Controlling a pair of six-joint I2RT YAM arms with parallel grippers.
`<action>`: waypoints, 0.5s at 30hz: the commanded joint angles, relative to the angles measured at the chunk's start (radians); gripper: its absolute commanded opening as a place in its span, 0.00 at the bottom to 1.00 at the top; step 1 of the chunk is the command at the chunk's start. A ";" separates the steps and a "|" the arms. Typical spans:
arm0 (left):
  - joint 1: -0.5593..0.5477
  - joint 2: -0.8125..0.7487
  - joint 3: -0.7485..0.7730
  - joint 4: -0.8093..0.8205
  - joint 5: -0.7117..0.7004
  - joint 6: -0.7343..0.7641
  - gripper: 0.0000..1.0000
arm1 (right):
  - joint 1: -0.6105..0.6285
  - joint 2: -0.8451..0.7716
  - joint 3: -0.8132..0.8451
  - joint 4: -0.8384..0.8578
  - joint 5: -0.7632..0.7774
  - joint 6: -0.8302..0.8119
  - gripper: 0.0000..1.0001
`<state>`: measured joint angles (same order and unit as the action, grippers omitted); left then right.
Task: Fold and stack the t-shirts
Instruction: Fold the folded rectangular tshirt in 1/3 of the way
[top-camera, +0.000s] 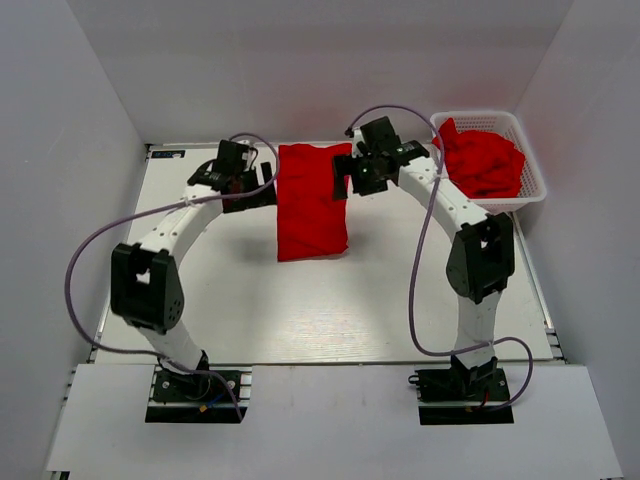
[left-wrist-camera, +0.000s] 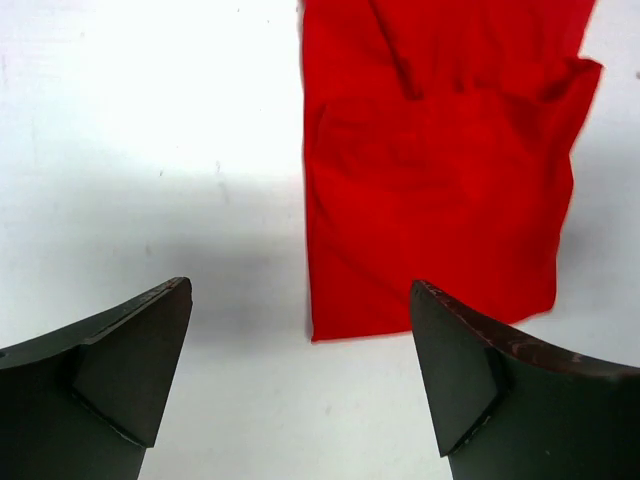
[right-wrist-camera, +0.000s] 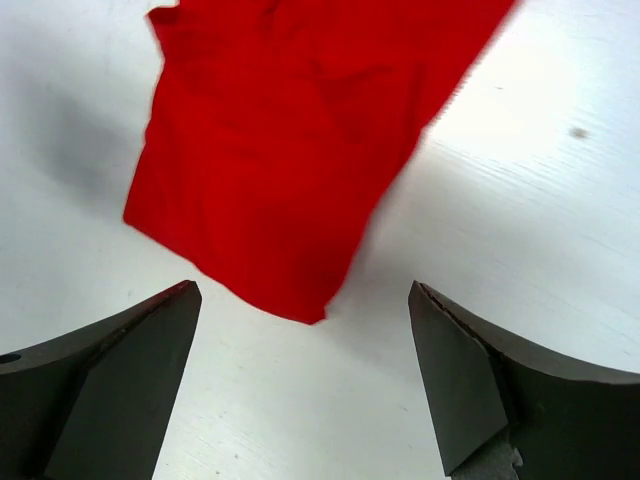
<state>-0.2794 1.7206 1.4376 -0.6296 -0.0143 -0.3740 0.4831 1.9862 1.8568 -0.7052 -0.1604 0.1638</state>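
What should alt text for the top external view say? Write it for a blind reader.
A folded red t-shirt lies flat at the far middle of a white table, with the left gripper and right gripper flanking its far end. Crumpled red t-shirts fill a white lattice basket at the far right corner.

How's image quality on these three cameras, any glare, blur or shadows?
Top external: evenly lit, sharp folded t-shirt. Left wrist: table glare upper left, soft shadow beneath. Right wrist: t-shirt edges blurred, table glare at right.
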 joint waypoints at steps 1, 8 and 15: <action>-0.012 -0.104 -0.092 0.021 0.030 0.003 1.00 | 0.043 0.046 0.004 0.001 -0.060 -0.031 0.90; -0.012 -0.124 -0.221 0.061 0.097 -0.008 1.00 | 0.061 0.174 0.105 0.194 -0.203 0.083 0.90; -0.012 -0.092 -0.240 0.079 0.108 0.001 1.00 | 0.042 0.353 0.188 0.365 -0.239 0.197 0.90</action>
<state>-0.2874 1.6348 1.2015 -0.5869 0.0666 -0.3779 0.5438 2.2921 1.9759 -0.4644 -0.3672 0.2947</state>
